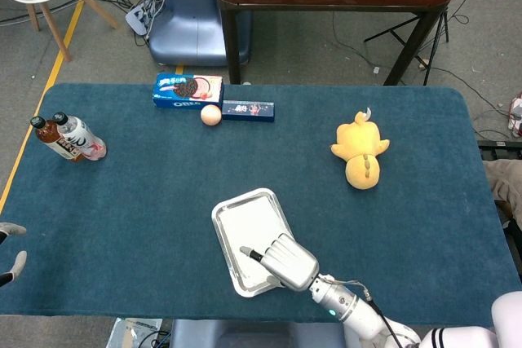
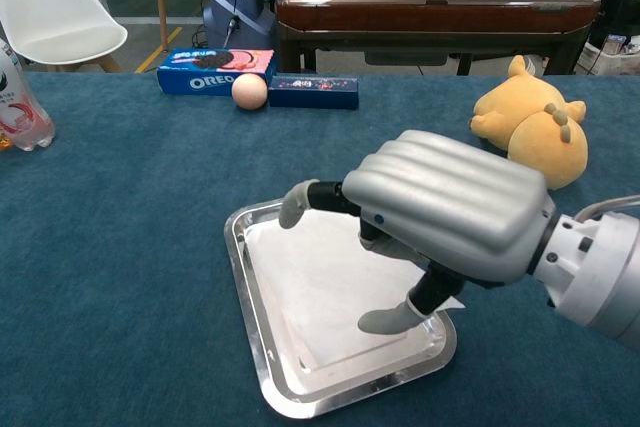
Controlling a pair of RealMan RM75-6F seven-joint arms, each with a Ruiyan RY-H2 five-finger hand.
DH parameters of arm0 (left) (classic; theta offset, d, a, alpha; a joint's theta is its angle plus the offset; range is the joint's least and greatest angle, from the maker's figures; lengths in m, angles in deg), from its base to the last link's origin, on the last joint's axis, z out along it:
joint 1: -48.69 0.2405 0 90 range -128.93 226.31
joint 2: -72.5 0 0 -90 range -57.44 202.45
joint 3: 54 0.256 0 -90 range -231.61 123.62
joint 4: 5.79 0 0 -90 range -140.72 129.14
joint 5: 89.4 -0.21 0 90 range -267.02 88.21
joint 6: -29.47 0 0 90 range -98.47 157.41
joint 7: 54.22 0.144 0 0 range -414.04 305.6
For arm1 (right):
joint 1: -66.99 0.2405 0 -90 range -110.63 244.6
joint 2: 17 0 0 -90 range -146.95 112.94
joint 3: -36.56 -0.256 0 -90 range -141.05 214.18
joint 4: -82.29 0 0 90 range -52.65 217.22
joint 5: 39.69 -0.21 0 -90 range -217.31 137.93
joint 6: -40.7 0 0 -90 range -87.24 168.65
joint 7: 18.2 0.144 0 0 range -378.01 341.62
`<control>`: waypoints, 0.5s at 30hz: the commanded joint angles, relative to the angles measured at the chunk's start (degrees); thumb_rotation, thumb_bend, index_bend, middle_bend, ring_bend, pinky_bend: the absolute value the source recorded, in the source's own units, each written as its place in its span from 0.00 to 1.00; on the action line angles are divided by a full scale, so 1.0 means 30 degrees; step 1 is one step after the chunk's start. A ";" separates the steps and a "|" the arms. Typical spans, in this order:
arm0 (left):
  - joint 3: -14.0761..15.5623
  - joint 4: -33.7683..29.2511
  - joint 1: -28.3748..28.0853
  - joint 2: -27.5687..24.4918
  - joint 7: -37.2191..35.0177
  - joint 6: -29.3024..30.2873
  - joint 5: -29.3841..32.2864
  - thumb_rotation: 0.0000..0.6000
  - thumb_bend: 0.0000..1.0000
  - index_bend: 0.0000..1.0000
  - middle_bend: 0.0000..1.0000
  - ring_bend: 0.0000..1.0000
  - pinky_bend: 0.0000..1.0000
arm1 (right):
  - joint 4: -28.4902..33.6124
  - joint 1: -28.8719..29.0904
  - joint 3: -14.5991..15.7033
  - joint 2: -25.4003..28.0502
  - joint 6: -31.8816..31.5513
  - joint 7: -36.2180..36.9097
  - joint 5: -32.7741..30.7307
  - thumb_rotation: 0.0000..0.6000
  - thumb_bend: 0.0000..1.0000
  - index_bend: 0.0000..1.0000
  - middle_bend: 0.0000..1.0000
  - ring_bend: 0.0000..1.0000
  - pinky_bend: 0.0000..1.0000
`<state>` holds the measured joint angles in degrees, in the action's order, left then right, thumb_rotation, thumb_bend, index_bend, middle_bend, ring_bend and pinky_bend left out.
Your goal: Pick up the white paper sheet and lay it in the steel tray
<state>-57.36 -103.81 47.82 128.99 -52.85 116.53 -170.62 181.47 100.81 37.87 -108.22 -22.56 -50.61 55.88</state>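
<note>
The steel tray [image 1: 217, 222] [image 2: 256, 347] sits near the table's front edge, in the middle. The white paper sheet [image 1: 253, 230] [image 2: 310, 287] is spread over it. The sheet's right corner pokes over the tray's right rim under my right hand [image 1: 285, 261] [image 2: 450, 207]. That hand hovers over the tray's front right corner and is open, with one finger stretched out over the tray's far edge. Only the fingertips of my left hand [image 1: 8, 250] show, at the far left edge of the head view, apart and holding nothing.
At the back of the table are an Oreo box [image 1: 188, 90] [image 2: 215, 70], a peach-coloured ball [image 1: 211, 115] [image 2: 249, 91] and a dark blue box [image 1: 248, 110]. A yellow plush toy [image 1: 360, 148] [image 2: 530, 127] lies at the right. Two bottles [image 1: 69, 138] stand at the left.
</note>
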 commanded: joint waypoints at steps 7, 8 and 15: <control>0.0018 0.0077 0.0038 0.0002 -0.0101 0.0064 -0.0067 1.00 0.35 0.39 0.34 0.24 0.38 | -0.0011 -0.0102 -0.0010 0.0108 -0.0163 0.0323 0.0264 1.00 0.00 0.27 1.00 1.00 1.00; 0.0020 0.0092 0.0045 0.0001 -0.0112 0.0070 -0.0069 1.00 0.36 0.39 0.34 0.24 0.38 | -0.0048 -0.0176 -0.0016 0.0130 -0.0351 0.0379 0.0375 1.00 0.00 0.27 1.00 1.00 1.00; 0.0009 0.0066 0.0034 0.0000 -0.0092 0.0001 0.0016 1.00 0.36 0.39 0.34 0.24 0.38 | -0.0307 -0.0885 -0.0277 0.0730 -0.1916 -0.0277 0.0947 1.00 0.00 0.38 1.00 1.00 1.00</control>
<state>-57.34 -103.61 47.93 128.99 -53.14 116.54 -170.58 180.65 98.73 37.33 -106.67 -27.59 -50.82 58.43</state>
